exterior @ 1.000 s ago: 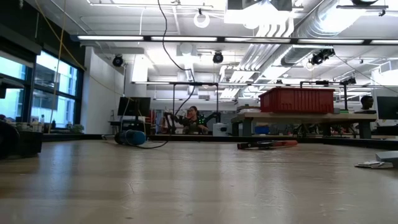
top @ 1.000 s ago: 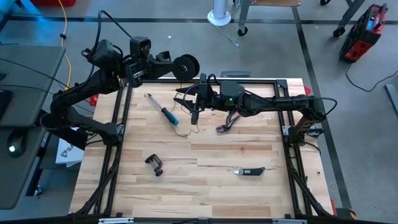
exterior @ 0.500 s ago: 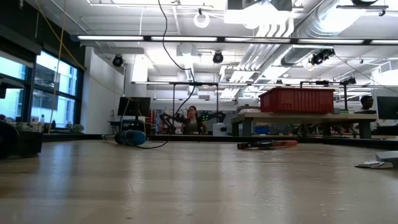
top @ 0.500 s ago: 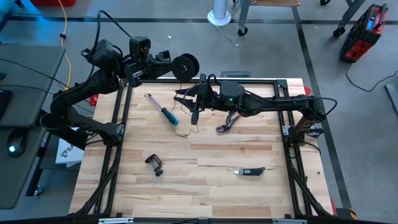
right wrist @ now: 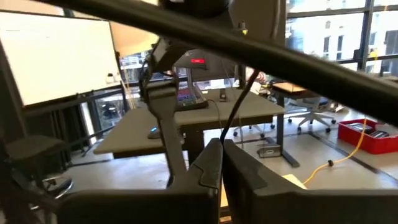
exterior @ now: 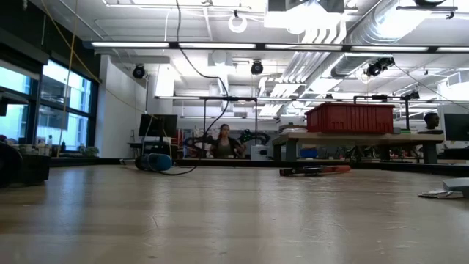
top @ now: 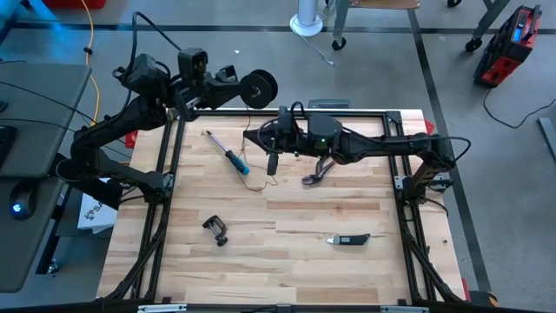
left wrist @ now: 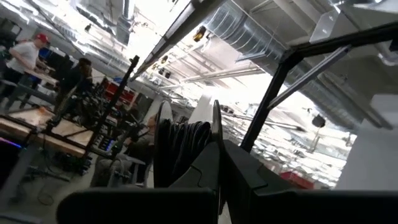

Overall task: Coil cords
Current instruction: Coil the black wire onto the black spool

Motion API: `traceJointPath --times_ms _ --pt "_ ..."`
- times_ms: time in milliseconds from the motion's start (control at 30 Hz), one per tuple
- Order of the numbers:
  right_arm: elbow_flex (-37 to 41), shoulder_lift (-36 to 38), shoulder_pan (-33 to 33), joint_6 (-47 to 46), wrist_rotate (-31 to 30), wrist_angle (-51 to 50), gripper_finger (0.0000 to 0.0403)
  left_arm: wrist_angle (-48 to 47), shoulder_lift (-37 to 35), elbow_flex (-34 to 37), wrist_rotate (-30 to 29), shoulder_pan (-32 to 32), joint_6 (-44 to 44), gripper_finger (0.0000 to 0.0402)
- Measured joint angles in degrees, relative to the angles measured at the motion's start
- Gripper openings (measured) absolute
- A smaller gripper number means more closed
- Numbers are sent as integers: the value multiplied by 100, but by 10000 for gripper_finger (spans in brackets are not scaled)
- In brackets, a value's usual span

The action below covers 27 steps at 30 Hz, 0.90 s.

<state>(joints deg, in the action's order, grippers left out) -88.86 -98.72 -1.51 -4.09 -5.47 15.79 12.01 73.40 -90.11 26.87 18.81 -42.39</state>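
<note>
Above the far left edge of the surface (top: 287, 213), black reel (top: 259, 89) clamped in left hand (top: 236, 85), cord (top: 263, 165) hanging thin from right hand (top: 272, 148), closed on it, just in front of reel; cord hardly visible, its path between both unclear.

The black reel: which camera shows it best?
The high view: the reel appears as a whole round disc in the left hand, beyond the table's far edge. The left wrist view shows it edge-on, close up. The other views miss it.
</note>
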Motion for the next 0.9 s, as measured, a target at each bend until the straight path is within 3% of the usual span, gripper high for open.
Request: traceJointPath --times_ms 167,433,900 --pt "0 239 117 -19 156 -496 1 -164 -172 2 -39 279 250 0" --pt "-2 886 295 -42 293 -1490 0 -1787 -645 2 -216 795 257 0" --pt "-2 1723 383 154 294 -1932 0 -3539 -875 2 -131 729 -952 0"
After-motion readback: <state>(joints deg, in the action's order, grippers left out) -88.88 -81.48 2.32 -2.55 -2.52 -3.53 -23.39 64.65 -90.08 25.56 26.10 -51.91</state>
